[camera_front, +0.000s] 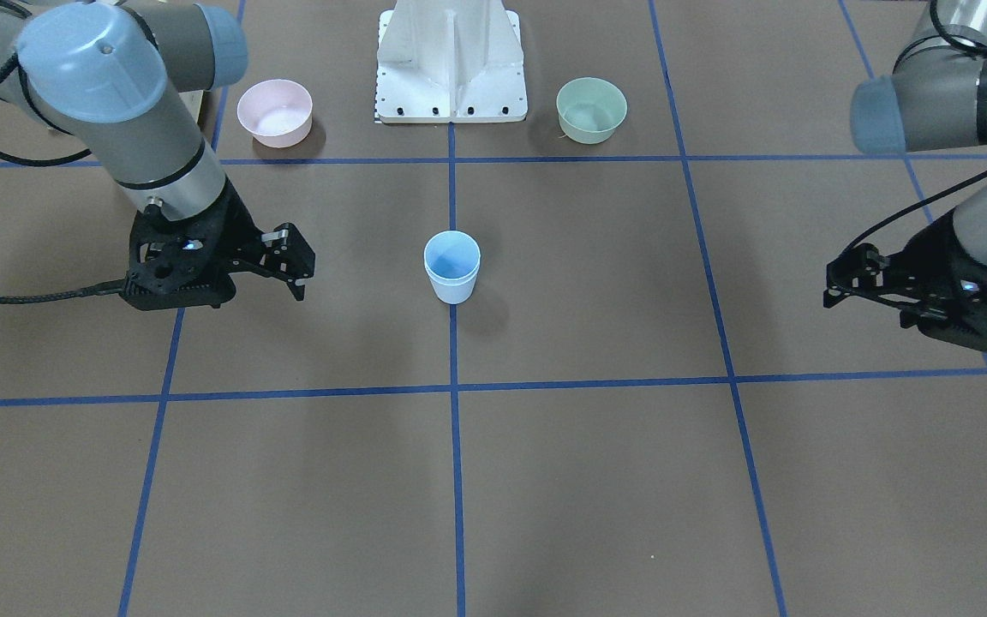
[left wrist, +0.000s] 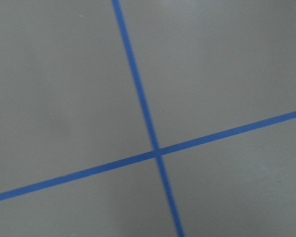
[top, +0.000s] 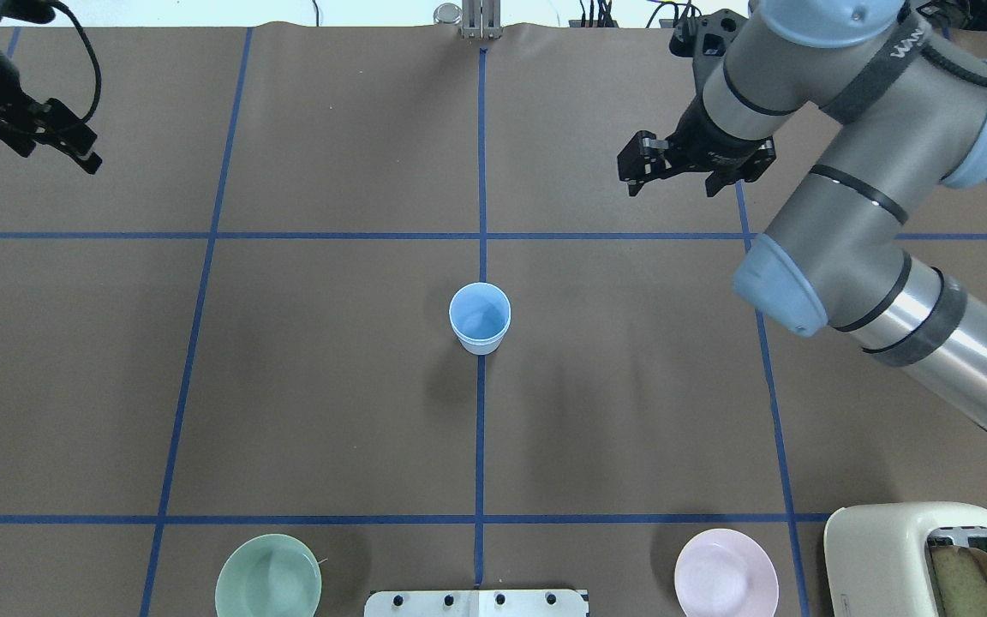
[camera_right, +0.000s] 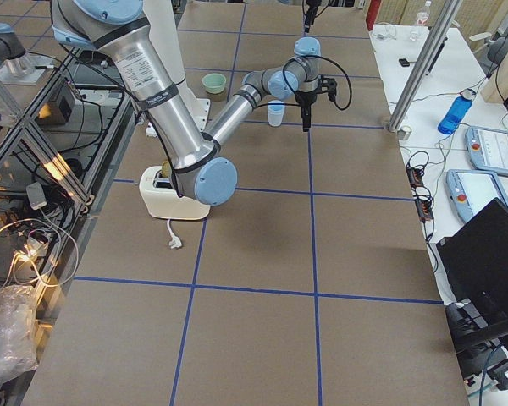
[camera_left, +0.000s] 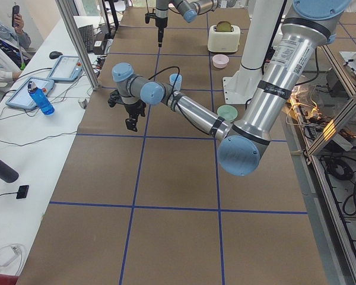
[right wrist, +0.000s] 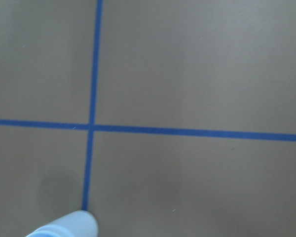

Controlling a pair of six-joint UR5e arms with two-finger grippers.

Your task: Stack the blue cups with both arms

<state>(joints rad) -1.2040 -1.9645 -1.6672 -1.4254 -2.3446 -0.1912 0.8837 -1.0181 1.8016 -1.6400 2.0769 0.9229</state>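
One pale-blue cup (camera_front: 451, 278) stands upright on the centre tape line, and also shows in the overhead view (top: 480, 330). No second separate cup is in view, and I cannot tell whether one is nested inside it. My right gripper (top: 660, 176) hangs over the table beyond and to the right of the cup, and looks open and empty; it also shows in the front view (camera_front: 288, 283). My left gripper (top: 69, 152) is far off at the left edge, also seemingly open and empty. The right wrist view shows the cup's side and part of its rim (right wrist: 64, 227) at its bottom edge.
A pink bowl (top: 726, 583) and a green bowl (top: 268, 587) sit on either side of the white base pedestal (camera_front: 451, 68). A cream toaster (top: 922, 557) stands at the near right corner. Blue tape lines grid the brown table.
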